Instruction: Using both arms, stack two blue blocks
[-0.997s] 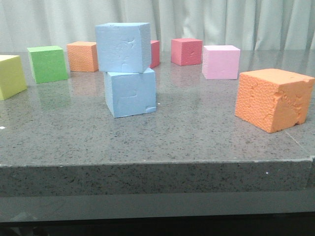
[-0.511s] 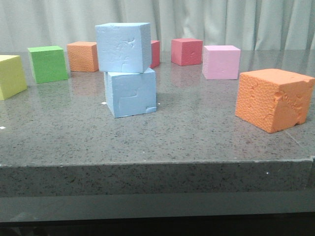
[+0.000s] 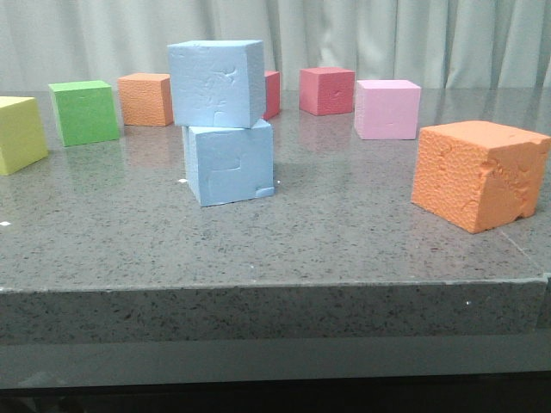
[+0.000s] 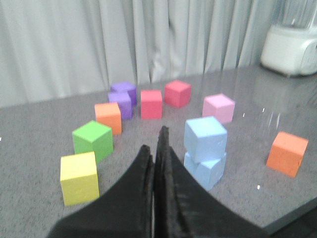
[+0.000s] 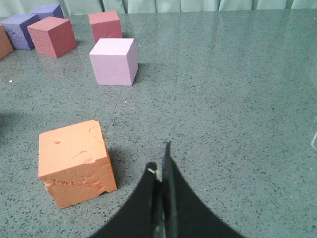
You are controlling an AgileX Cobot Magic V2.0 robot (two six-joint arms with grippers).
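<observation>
Across the last second nothing on the table [image 3: 344,249] has shifted: the upper blue block [image 3: 215,82] sits on the lower blue block [image 3: 228,162] just as it did before, overhanging a little toward the left edge and turned slightly off square, with no wobble that I can detect. I read that as the stack being finished and holding on its own, standing left of the table's middle, back from the near edge. My left claw [image 4: 156,163] is pulled away from the pile, fingers pressed together on nothing; my right claw [image 5: 162,183] is likewise clenched empty, hanging over bare stone beside the big orange cube [image 5: 75,162] near the right edge. Neither touches a block. The other cubes lie along the far edge and left side. I find no brand, label or writing on any cube face, nor on the white appliance [image 4: 290,42] at the far corner.
</observation>
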